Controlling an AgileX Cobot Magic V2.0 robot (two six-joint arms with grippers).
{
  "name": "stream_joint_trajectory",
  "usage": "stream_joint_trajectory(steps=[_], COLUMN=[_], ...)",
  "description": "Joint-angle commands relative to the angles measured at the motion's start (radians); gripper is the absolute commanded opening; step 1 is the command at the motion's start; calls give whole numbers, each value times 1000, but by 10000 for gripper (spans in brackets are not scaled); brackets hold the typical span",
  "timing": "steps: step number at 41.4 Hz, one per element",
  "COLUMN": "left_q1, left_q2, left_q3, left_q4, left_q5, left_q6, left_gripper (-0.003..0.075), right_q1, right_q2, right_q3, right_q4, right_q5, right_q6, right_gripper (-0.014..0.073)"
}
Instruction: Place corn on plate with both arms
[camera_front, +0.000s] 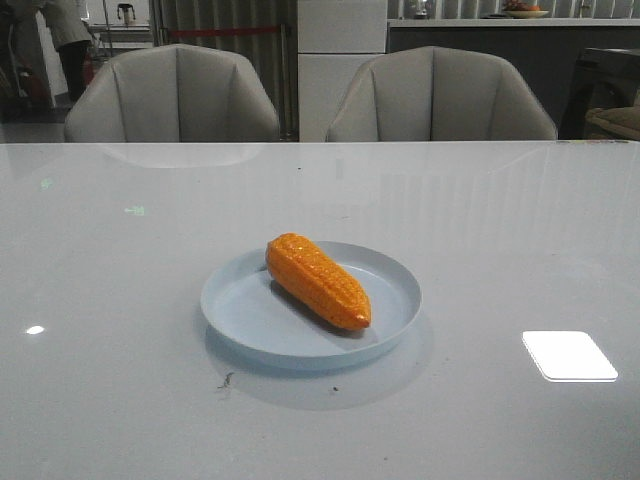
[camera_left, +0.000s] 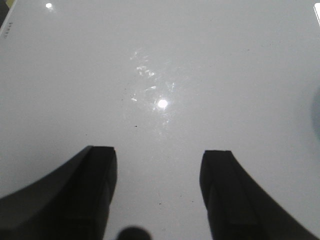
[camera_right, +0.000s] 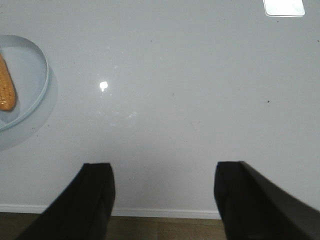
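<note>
The glossy grey table (camera_front: 120, 300) fills most of the front view, with two pale chairs (camera_front: 175, 95) behind its far edge. Near the middle sits the pale blue plate (camera_front: 385, 275), and the corn (camera_front: 316, 280) lies inside it — diagonal, tapered tip toward the camera. Neither arm shows in the front view. The right gripper (camera_right: 162, 192) hangs wide open, nothing between its fingers (camera_right: 92, 197), the plate and cob well off to one side. The left gripper (camera_left: 157, 185) — also spread and empty — hovers above bare tabletop.
</note>
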Motion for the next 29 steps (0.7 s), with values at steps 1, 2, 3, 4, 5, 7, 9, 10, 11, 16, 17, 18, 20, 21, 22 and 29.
stream_joint_trajectory(steps=[1, 2, 3, 4, 5, 7, 9, 10, 11, 16, 17, 18, 20, 21, 22, 29], left_q1=[2, 2, 2, 2, 2, 2, 2, 7, 12, 27, 32, 32, 38, 40, 42, 55], left_q2=[-6, -14, -25, -34, -43, -68, -96, -107, -122, -173, -186, -196, -226, -238, -255, -386], left_q3=[-29, -29, -29, -29, -29, -28, -26, -25, -23, -4, -1, 7, 17, 26, 31, 112], left_q4=[17, 14, 6, -1, -10, -34, -81, -102, -129, -196, -218, -235, -279, -301, -312, -292], left_q5=[-72, -72, -75, -80, -80, -97, -115, -131, -145, -227, -243, -262, -295, -307, -322, -415], left_q6=[-3, -3, -3, -3, -1, 4, 6, 6, 6, 94, 146, 191, 311, 347, 380, 389], left_gripper=[432, 426, 410, 393, 373, 316, 239, 200, 144, 106, 100, 94, 89, 89, 89, 89], right_q1=[-8, -8, -8, -8, -8, -8, -8, -8, -8, -8, -8, -8, -8, -8, -8, -8], right_q2=[1, 1, 1, 1, 1, 1, 1, 1, 1, 1, 1, 1, 1, 1, 1, 1], right_q3=[-27, -27, -27, -27, -27, -27, -27, -27, -27, -27, -27, -27, -27, -27, -27, -27], right_q4=[2, 2, 2, 2, 2, 2, 2, 2, 2, 2, 2, 2, 2, 2, 2, 2], right_q5=[-65, -65, -65, -65, -65, -65, -65, -65, -65, -65, -65, -65, -65, -65, -65, -65], right_q6=[-2, -2, -2, -2, -2, -2, -2, -2, -2, -2, -2, -2, -2, -2, -2, -2], right_gripper=[535, 535, 535, 535, 535, 535, 535, 535, 535, 535, 535, 535, 535, 535, 535, 535])
